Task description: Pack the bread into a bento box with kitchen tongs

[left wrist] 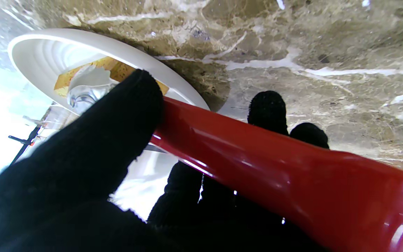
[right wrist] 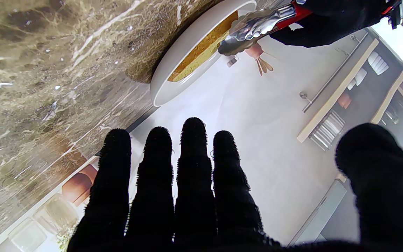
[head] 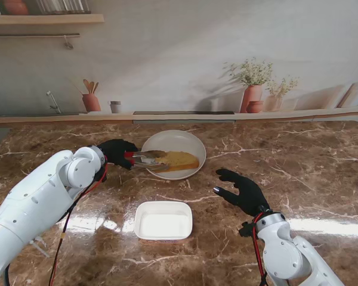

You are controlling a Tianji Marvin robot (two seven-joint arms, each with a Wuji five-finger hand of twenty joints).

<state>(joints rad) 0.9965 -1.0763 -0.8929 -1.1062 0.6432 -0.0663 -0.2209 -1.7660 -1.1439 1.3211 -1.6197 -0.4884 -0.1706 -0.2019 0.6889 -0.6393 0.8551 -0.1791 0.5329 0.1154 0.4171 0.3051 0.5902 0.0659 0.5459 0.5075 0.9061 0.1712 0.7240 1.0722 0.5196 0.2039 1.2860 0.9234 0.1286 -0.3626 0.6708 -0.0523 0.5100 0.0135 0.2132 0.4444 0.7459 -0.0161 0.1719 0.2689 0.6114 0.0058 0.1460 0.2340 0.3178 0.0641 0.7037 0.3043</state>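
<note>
**A:** Which step is in hand?

**B:** The pick-up, I judge. The left robot hand [head: 115, 152] is wrapped around the red handle of the tongs [head: 144, 158], and their metal tips reach over the bread [head: 178, 159]. The bread lies in a white plate [head: 194, 143] on the brown marble worktop [head: 298, 155]. Whether the tips already pinch the slice, I cannot tell.

**A:** Where is the box?

**B:** The bento box [head: 163, 220] sits nearer to me than the plate, apart from it, with nothing in it.

**A:** And the other hand?

**B:** The right robot hand [head: 241, 192] is over the worktop, right of the plate, fingers spread, holding nothing.

**A:** How do things point?

**B:** The tongs run left to right, handle at the left, tips toward the right. The bread's long axis lies nearly the same way, across the plate.

**A:** What does the next move call for?

**B:** Probably squeezing the tongs on the slice's left end, lifting it level, then carrying it toward me to the box.
</note>
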